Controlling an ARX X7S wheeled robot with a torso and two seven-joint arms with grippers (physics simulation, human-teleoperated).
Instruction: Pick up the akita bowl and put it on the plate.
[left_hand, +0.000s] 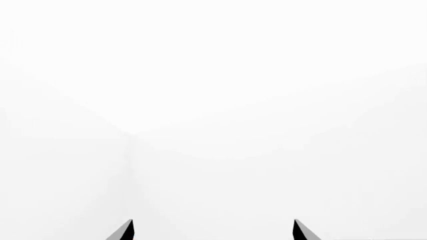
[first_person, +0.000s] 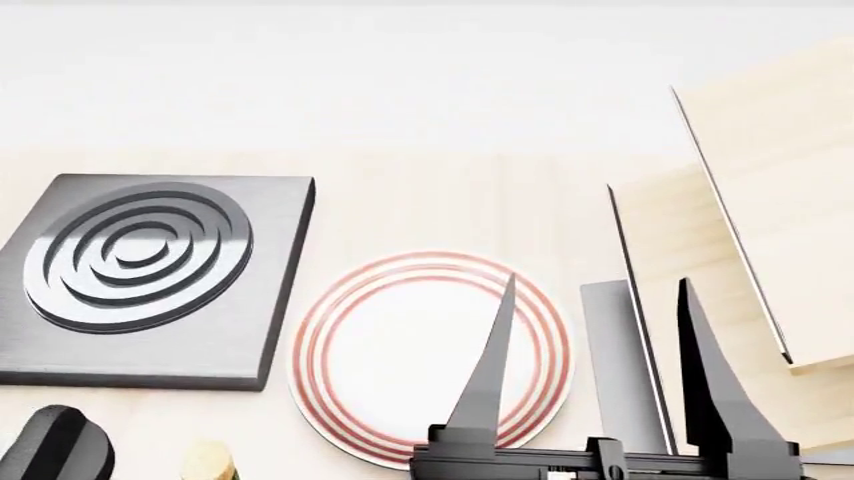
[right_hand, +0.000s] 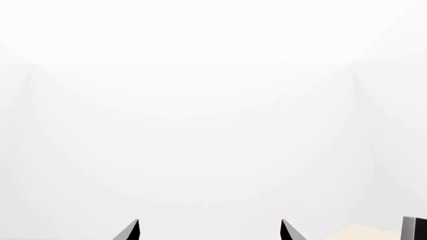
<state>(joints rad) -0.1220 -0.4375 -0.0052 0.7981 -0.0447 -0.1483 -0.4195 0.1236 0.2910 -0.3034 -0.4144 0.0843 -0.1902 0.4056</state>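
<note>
- The right gripper (first_person: 597, 330) sits nearest the head camera, low in that view, its two dark fingers spread wide and pointing away with nothing between them. One fingertip lies over the plate's right side in the picture; whether it hangs above the plate or is merely in front of it cannot be told.
- The right wrist view shows only the two fingertips parted against blank white, plus a sliver of pale wood and a dark edge at one corner.
- The left gripper (left_hand: 213, 229) shows only in its own wrist view: two tips well apart, empty, facing white haze. A dark rounded part at the head view's lower left may belong to that arm; this is uncertain.
- The plate (first_person: 430, 356) lies flat on the wooden counter (first_person: 441, 210), bare, just beside the square dark burner (first_person: 150, 277).
- Further right stand pale wooden panels (first_person: 787, 180) with a grey metal sheet (first_person: 617, 360) near them.
- The akita bowl appears in no view, so the step in hand, by my judgement, is finding it.
- To do this well: turn the head first to find the bowl, keep the fingers spread, and take care near the panels on the right.
</note>
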